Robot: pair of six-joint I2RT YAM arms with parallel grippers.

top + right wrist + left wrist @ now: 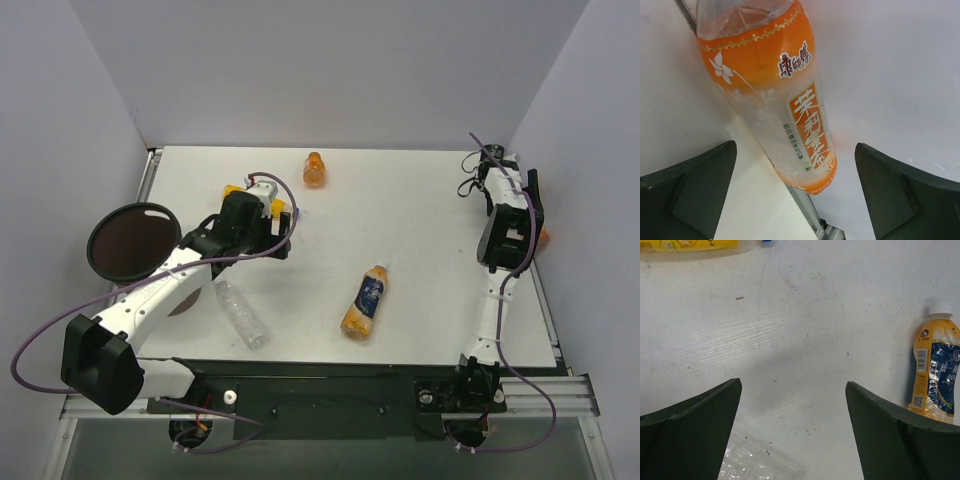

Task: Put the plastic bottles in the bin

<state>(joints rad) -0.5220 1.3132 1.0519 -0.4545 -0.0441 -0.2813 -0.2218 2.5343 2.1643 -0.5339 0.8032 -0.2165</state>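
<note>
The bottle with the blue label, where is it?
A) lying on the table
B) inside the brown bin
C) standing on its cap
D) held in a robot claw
A: the blue-labelled bottle lies on its side on the white table, well apart from the bin.

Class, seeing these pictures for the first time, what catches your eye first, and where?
The big dark round bin at the left edge of the table stands out first. Next comes the orange bottle with a blue label lying mid-table, and in the right wrist view an orange-labelled bottle looms large at the table's right edge.
</note>
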